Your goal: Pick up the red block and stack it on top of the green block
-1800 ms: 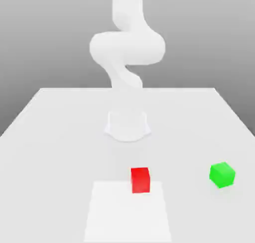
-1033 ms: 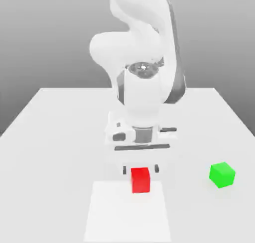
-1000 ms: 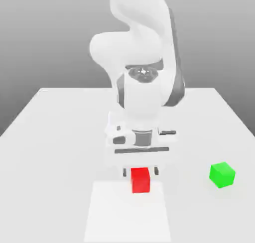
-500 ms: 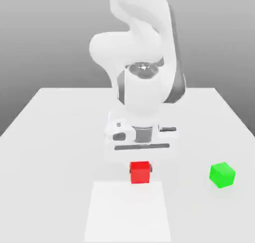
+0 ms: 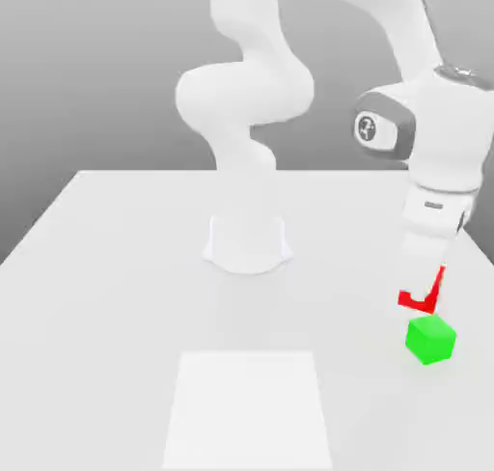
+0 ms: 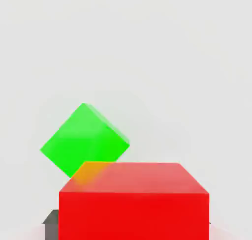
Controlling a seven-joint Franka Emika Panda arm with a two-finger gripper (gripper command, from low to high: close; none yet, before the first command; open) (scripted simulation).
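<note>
The red block point(image 5: 415, 299) hangs in the air at the exterior view's right, held by my gripper point(image 5: 422, 284), which is shut on it; a white finger covers most of its front. The green block point(image 5: 430, 339) rests on the table just below it, with a small gap between the two. In the hand view the red block point(image 6: 134, 199) sits large and close between the fingers. The green block point(image 6: 83, 138) lies beyond it, turned at an angle and partly overlapped by the red one.
The arm's round white base point(image 5: 247, 242) stands at the middle of the white table point(image 5: 116, 266). A lighter square patch point(image 5: 247, 406) marks the table near its front edge. The arm reaches over to the exterior view's right.
My gripper closed on the red block, lifted it off the table and carried it to the exterior view's right, above the green block. The green block has not moved.
</note>
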